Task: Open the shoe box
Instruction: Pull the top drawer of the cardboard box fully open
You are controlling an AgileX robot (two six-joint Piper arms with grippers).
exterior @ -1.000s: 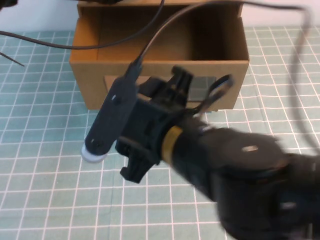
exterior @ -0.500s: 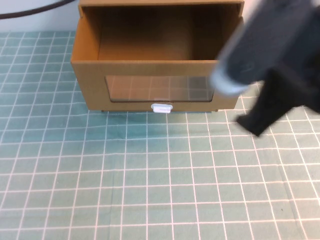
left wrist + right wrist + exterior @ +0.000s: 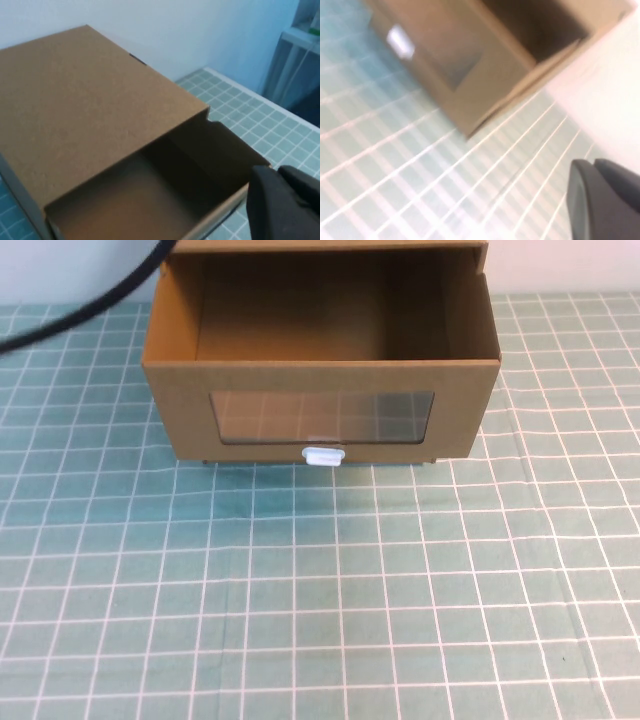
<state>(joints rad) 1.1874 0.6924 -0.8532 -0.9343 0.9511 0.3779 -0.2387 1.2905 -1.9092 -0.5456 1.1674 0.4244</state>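
Open shoe box (image 3: 320, 375) lies apart from the right hand (image 3: 601, 201), pressed together; left hand (image 3: 284, 206) near it, state unclear.

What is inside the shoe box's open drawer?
Only bare cardboard floor and walls show in the drawer; its rear is hidden under the box top. Left tool hangs by its corner; right tool, shut, beside it.

Robot lab test bench, teal grid mat (image 3: 300, 620) covering the whole table, plain pale wall (image 3: 570, 265) along the top edge, loose black cable (image 3: 80, 308) at upper left, plain cardboard shoe box (image 3: 320, 375) on the mat
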